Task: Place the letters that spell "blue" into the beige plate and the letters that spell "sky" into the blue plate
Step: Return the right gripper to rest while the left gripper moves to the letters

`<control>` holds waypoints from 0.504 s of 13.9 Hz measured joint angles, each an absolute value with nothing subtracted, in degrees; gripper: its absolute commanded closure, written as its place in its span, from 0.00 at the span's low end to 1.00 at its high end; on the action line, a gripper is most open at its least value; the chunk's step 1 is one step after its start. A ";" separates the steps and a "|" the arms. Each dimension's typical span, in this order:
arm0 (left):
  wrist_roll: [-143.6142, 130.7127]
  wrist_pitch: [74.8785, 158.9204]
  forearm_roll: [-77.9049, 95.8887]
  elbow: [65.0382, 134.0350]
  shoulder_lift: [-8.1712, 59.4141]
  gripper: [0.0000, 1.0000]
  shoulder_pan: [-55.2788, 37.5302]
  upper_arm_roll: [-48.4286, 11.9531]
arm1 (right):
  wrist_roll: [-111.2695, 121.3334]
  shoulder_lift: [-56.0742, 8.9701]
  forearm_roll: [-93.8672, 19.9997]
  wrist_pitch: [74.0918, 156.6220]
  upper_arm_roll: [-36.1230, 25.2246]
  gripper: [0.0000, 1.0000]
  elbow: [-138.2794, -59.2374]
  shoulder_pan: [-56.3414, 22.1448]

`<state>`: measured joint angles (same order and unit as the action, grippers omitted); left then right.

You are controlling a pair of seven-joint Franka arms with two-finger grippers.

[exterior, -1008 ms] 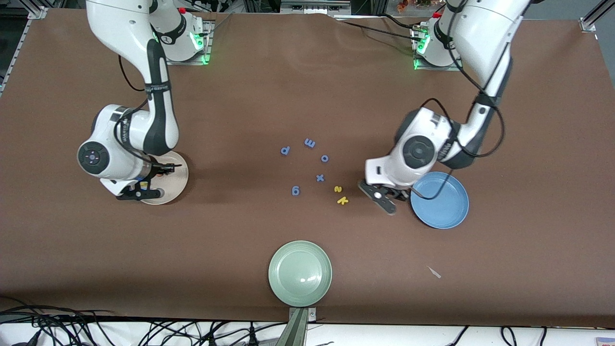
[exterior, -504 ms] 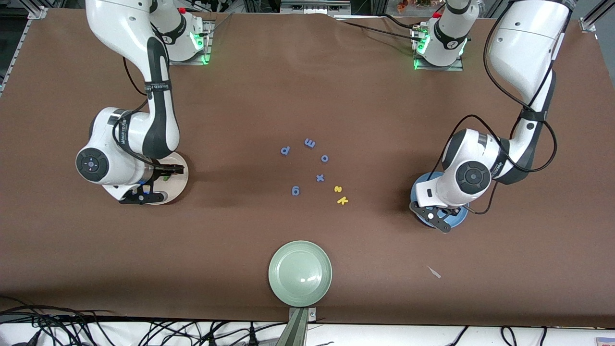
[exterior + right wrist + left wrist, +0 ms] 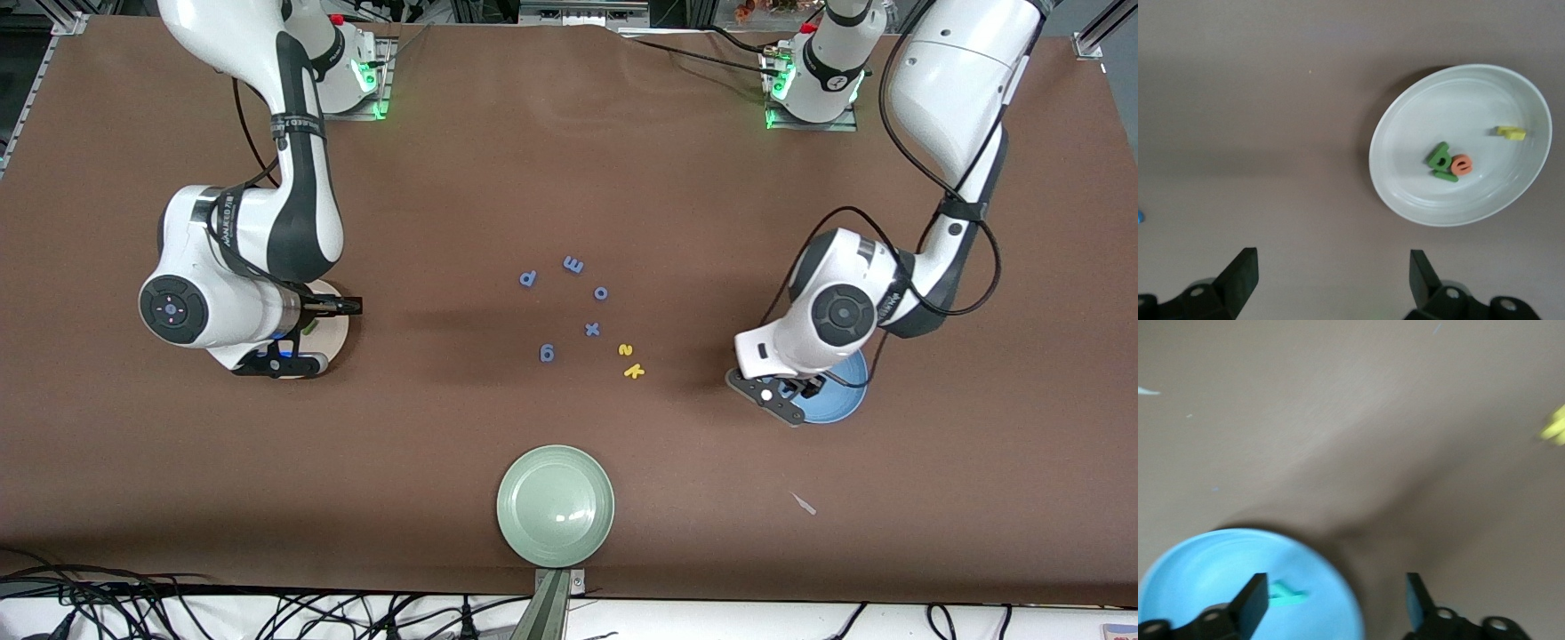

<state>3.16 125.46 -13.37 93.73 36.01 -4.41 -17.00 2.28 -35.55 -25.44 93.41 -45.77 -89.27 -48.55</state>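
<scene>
The beige plate holds the light green b, dark green l, orange e and yellow u. My right gripper hangs open and empty over bare table beside that plate's edge. The blue plate holds the teal y. My left gripper is open above that plate's rim, holding nothing. The yellow s and yellow k lie on the table, toward the middle from the blue plate.
Several blue-purple letters are scattered at the table's middle. A pale green plate sits near the front edge. A small white scrap lies nearer the front camera than the blue plate.
The left arm swung from beside the yellow letters to the blue plate and opened, leaving the teal y in it. The right gripper opened at the beige plate and drew off its edge.
</scene>
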 measured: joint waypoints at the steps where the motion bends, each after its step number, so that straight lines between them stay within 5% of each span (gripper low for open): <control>1: -1.94 125.46 -13.38 93.50 35.86 0.00 -4.53 -18.78 | 2.11 -35.54 -25.44 92.64 -45.78 0.00 -88.62 -48.71; 7: -21.61 125.66 -13.38 92.43 36.64 0.00 -10.15 -21.82 | -3.96 -30.49 -13.22 91.48 -39.36 0.00 -87.06 -49.59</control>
